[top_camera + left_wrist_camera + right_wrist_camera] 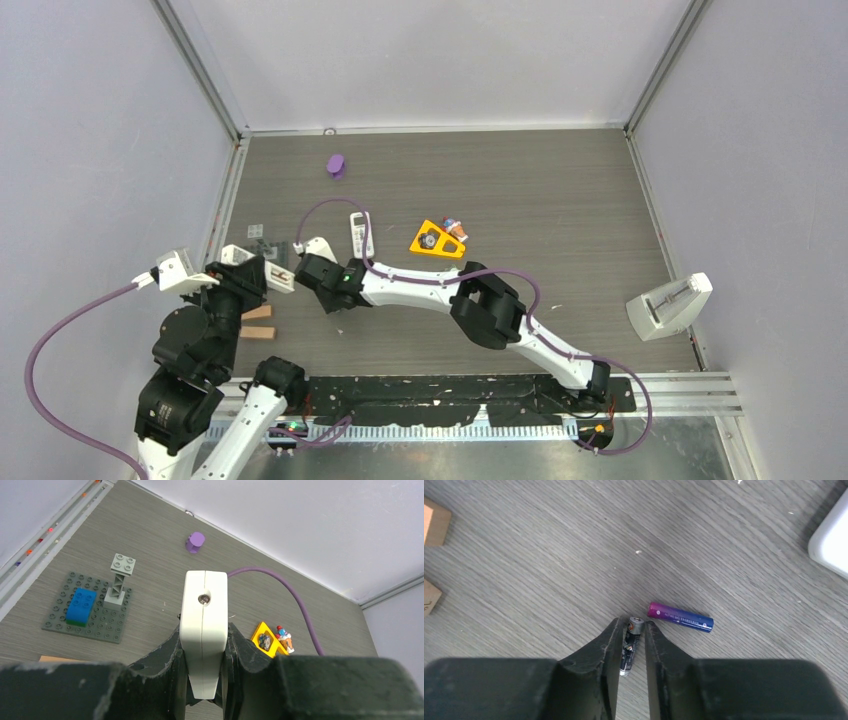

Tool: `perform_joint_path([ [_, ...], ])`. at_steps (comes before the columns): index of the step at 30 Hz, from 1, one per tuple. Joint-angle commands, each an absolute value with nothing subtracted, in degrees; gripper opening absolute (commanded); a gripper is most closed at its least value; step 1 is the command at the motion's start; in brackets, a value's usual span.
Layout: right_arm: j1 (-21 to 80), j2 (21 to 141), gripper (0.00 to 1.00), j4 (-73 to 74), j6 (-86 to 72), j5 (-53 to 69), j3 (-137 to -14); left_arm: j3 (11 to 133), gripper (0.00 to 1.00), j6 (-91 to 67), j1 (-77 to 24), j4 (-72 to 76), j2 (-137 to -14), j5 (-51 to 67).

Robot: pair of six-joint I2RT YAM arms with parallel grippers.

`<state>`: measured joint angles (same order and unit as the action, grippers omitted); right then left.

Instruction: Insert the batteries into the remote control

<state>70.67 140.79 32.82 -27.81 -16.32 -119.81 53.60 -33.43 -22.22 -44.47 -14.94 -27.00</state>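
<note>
the right gripper (634, 630) is closing on the dark battery (629, 652): one finger is at each long side, not yet gripping it, and the battery runs lengthwise in the gap with its metal cap level with the fingertips. whether it is lifted off the table (549, 555) i cannot tell. the purple battery (680, 617) lies flat just ahead and to the right of the fingertips, crosswise to them, close to the right finger but apart from it. further ahead and right, at the edge of the wrist view, a rounded white corner shows. from above, the remote (360, 235) lies on that side of the gripper, near it but not touching. two wood blocks (433, 517) sit well off to the left of the fingers.

the left gripper (204, 630) clamps a white box (204, 605), held upright between its fingers. the box's seamed side, with one screw, faces the camera, and its upper part reaches past the fingertips. whether this box is also a remote i cannot tell. ahead and left of this gripper a grey plate (60, 622) lies on the table, with a blue brick (80, 605) and a grey tower (120, 580) on it. straight ahead and far off stands a purple peg (195, 542). ahead and right lies a yellow wedge (262, 637) with a small figure (284, 639) just beside it. a purple cable (295, 600) arcs out from behind the box toward the right.
</note>
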Motion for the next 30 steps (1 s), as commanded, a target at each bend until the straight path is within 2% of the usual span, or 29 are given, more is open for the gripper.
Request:
perform_joint_path([
  [1, 70.93, 142.65, 0.26, 35.42, -26.74, -20.26, -122.43, 54.3, 0.0, -33.51, -22.23, -43.35, -15.79, -26.04],
  [6, 70.98, 142.75, 0.07, 36.29, -25.58, -21.3, -122.34, 54.35, 0.0, -33.07, -22.19, -43.41, -15.64, -26.35],
  [8, 71.01, 142.02, 0.05, 35.99, -25.16, -21.68, -121.49, 54.56, 0.0, -32.97, -22.24, -43.66, -15.64, -26.48],
  [14, 70.77, 131.78, 0.05, 30.65, -23.11, -23.12, -113.07, 54.17, 0.0, -33.19, -22.24, -44.28, -15.47, -25.99],
  [19, 67.64, 117.79, 0.05, 22.72, -24.12, -21.53, -97.34, 53.11, 0.0, -33.93, -22.24, -43.93, -15.94, -22.91],
  [24, 62.54, 101.14, 0.05, 15.76, -24.5, -17.12, -81.66, 49.69, 0.0, -34.36, -22.24, -39.56, -16.64, -14.95],
  [30, 61.08, 82.96, 0.05, 5.44, -20.98, -10.88, -70.1, 44.88, 0.0, -37.88, -22.24, -31.18, -17.77, -1.26],
])
